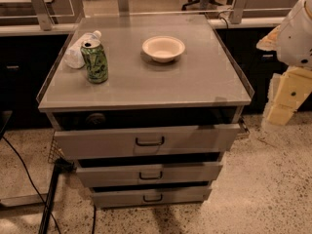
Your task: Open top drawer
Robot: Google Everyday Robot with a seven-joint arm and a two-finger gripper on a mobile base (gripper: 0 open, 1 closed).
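Observation:
The top drawer [146,139] is the widest of three grey drawer fronts on a grey metal cabinet, with a small dark loop handle [149,141] at its centre. Its front stands out from the cabinet body, and a dark gap shows above it under the cabinet top. My arm is at the right edge of the view, white above and pale yellow below. The gripper [285,99] hangs to the right of the cabinet, about level with the cabinet top and well apart from the drawer handle. It holds nothing that I can see.
On the cabinet top [195,77] stand a green can [95,61], a crumpled plastic bottle [78,50] behind it, and a white bowl [163,48]. Two shorter drawers [148,173] sit below. Dark cables and a pole [48,199] run along the floor at left.

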